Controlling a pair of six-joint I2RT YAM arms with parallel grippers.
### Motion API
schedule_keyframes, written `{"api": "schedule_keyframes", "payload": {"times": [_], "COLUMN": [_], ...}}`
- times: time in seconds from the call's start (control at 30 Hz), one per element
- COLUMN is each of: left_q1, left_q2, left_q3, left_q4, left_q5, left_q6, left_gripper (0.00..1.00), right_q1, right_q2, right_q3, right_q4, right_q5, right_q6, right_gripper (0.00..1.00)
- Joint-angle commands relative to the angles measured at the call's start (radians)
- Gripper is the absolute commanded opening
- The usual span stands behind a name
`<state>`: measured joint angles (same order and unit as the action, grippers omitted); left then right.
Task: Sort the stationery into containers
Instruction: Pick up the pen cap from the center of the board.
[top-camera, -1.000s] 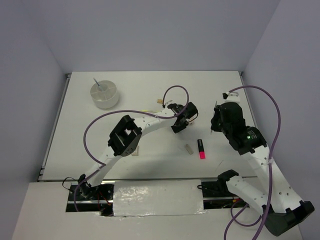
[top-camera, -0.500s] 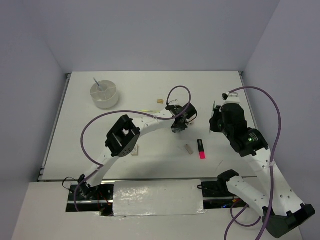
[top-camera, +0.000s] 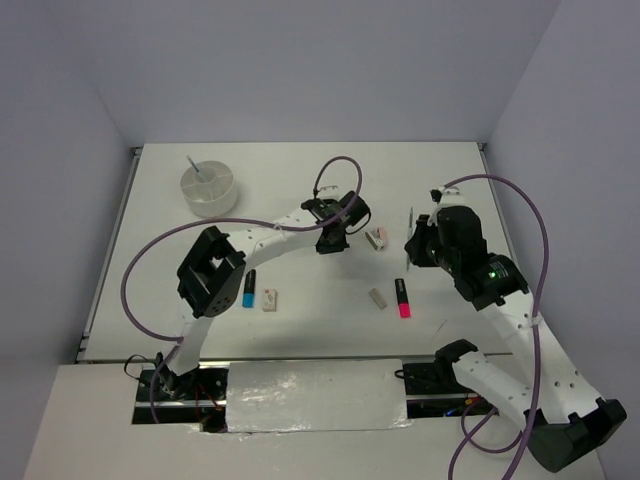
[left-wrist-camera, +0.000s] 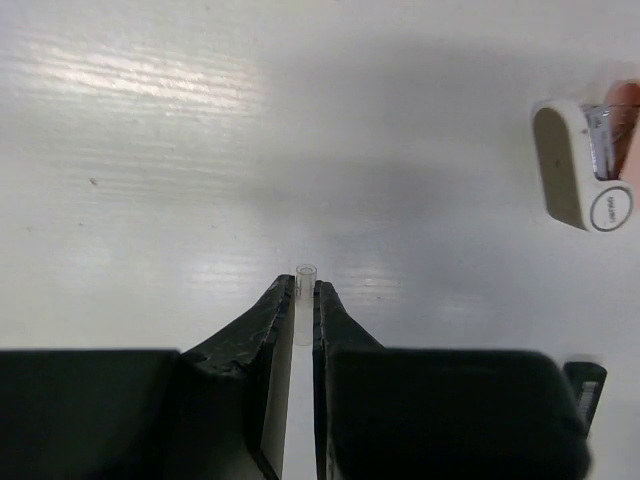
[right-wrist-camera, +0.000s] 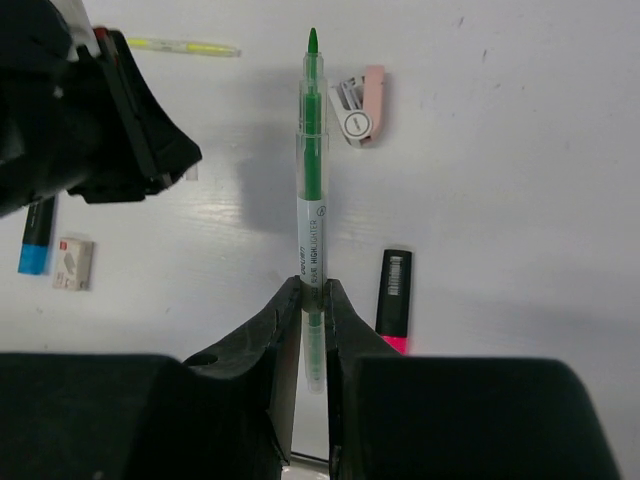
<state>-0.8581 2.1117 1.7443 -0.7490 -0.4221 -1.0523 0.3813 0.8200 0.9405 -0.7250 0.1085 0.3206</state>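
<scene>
Dark print runs along the clear barrel of the green pen, and faint lettering marks the round end of the small beige stapler, only the pen's partly legible.

Left wrist view: the clear tube shows its open end. The rest of its length shows between the closed fingers of the left gripper. At 2 o'clock a white-and-pink item is cut off by the edge. At 4 o'clock a dark object, half behind the gripper body, cannot be identified.

Right wrist view: the rear end of the green pen shows below the fingertips of the right gripper. At 5 o'clock the pink highlighter passes behind the gripper body. At 10 o'clock the blurred left arm covers the top of the blue-and-black marker and one end of the yellow-green stick.

Top view: the dividers of the white cup are too small to tell.
</scene>
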Motion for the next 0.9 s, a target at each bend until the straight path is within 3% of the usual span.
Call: {"api": "schedule_keyframes", "payload": {"times": [0.0, 0.33, 0.63, 0.87], "left_q1": [0.021, 0.031, 0.030, 0.030], "left_q2": [-0.045, -0.041, -0.047, -0.067], "left_q3": [-0.035, -0.285, -0.428, -0.535], "left_q4": [-0.035, 0.066, 0.134, 0.218], "left_q5": [-0.027, 0.089, 0.134, 0.178], "left_q6": [0.106, 0.276, 0.276, 0.267], "left_gripper": [0.00, 0.00, 0.24, 0.29], "right_q1": [-0.005, -0.002, 0.004, 0.002], "right_q2": [0.013, 0.045, 0.030, 0.016], "right_q3": [0.001, 0.006, 0.014, 0.029], "right_q4": [0.042, 0.041, 0.032, 0.019], "right_q5": [-0.052, -0.072, -0.066, -0.061], "right_q6": [-0.005, -0.003, -0.002, -0.002], "right_gripper": [0.00, 0.00, 0.00, 0.00]}}
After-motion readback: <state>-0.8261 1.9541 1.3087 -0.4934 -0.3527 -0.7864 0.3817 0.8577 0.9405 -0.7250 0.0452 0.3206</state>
